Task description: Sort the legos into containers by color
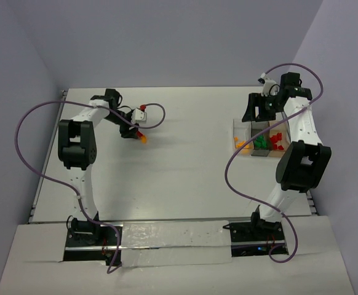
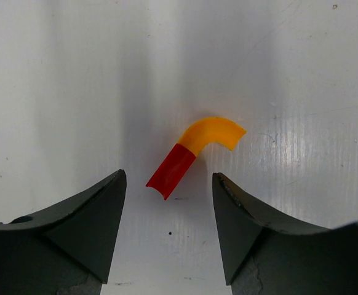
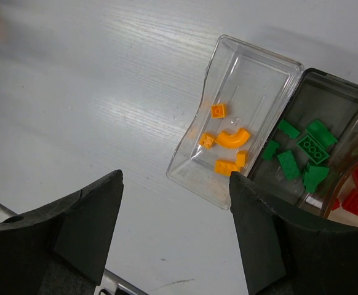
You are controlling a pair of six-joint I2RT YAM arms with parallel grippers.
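Overhead view: containers stand at the table's right, while the left gripper hangs over a stray red-and-orange lego piece, well apart from them. Left wrist view: the fingers are spread wide and empty, and the piece lies untouched just ahead, apparently lined up for pickup. Right wrist view: right gripper is released and empty above the leftmost bin, which holds orange legos.

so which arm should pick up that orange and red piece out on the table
Left. The left gripper is open right at the orange-and-red piece, framed by its fingers. The right gripper hangs open over the containers, across the table.
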